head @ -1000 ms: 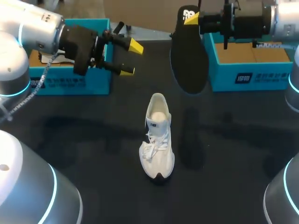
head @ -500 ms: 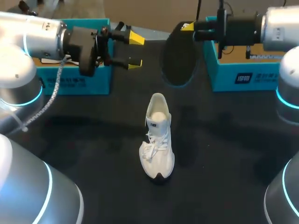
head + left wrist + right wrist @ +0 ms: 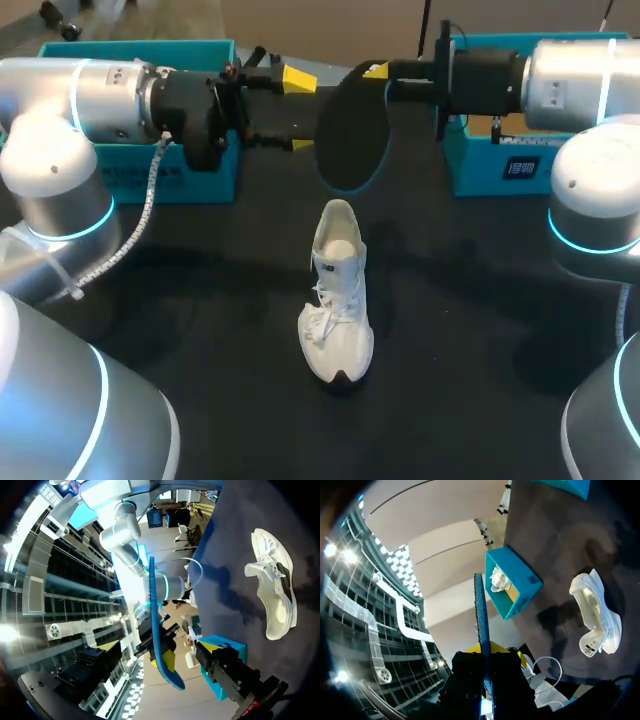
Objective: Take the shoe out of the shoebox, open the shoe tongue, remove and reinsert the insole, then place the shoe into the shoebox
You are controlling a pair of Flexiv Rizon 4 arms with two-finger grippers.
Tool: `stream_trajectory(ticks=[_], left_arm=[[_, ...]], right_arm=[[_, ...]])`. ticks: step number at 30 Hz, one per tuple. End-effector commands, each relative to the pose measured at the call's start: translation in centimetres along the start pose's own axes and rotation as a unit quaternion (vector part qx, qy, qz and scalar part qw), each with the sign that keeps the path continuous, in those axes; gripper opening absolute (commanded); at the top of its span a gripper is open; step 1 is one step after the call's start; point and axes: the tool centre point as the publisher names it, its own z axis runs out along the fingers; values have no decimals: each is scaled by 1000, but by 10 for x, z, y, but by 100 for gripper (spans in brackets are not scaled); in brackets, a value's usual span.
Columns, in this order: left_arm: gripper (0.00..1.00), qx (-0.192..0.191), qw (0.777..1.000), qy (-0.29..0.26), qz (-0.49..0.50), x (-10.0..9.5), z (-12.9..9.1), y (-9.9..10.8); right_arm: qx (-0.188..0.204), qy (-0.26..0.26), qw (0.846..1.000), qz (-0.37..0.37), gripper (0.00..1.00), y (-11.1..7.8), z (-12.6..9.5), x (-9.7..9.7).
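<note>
Head view first: the white lace-up sneaker [image 3: 336, 300] sits upright on its sole in the middle of the black worktop [image 3: 480, 320], toe pointing at the near edge, outside both boxes. One teal cardboard shoebox [image 3: 185, 180] is at the far left and another teal shoebox [image 3: 500, 165] at the far right. My right arm [image 3: 560, 85] comes in level, and its jaws are clamped on one end of the dark oval insole with the blue rim [image 3: 350, 130], which hangs in the air beyond the sneaker's heel. My left arm [image 3: 100, 95] points at it from the other side, jaws spread wide, right beside the insole's edge.

Left wrist view: the insole [image 3: 159, 630] shows edge-on in the gap between my spread left jaws, clear of both fingers. The sneaker [image 3: 275, 595] sits off to the side on the worktop.

Right wrist view: the insole [image 3: 480, 625] sticks straight out from my pinched right jaws. Past it are the sneaker [image 3: 597, 615] and a teal shoebox [image 3: 512, 587] with white paper inside.
</note>
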Motion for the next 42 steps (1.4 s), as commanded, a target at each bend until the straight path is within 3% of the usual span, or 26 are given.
stream_trajectory(ticks=[1,2,3,15,17,19,24,25,26,33,42], left_arm=[[88,-1,1000,-10,-2,5,5,1],[61,-2,1000,-13,-2,5,6,2],[49,-2,1000,-14,-1,4,7,2],[36,0,1000,-22,1,4,18,9],[26,0,1000,-23,1,5,20,10],[0,-3,1000,-23,1,6,21,11],[0,-2,1000,-22,-2,8,20,11],[0,2,1000,-22,-6,8,18,10],[0,5,1000,-25,-11,8,17,9],[0,10,999,-30,-22,7,7,6],[0,4,998,-42,-41,3,-14,3]], right_arm=[[2,2,1000,0,0,5,17,0],[4,0,1000,1,0,7,20,-1],[6,-1,1000,1,0,8,22,-1],[15,-8,1000,3,0,5,33,0],[17,-10,1000,3,0,4,33,-1],[18,-12,1000,3,0,2,34,-3],[12,-5,1000,-2,0,-1,31,-5],[12,2,1000,-16,95,-2,28,-6],[12,1,1000,-16,100,-3,27,-7],[30,10,996,-83,100,-9,11,-13],[112,31,972,-203,100,-23,-21,-20]])
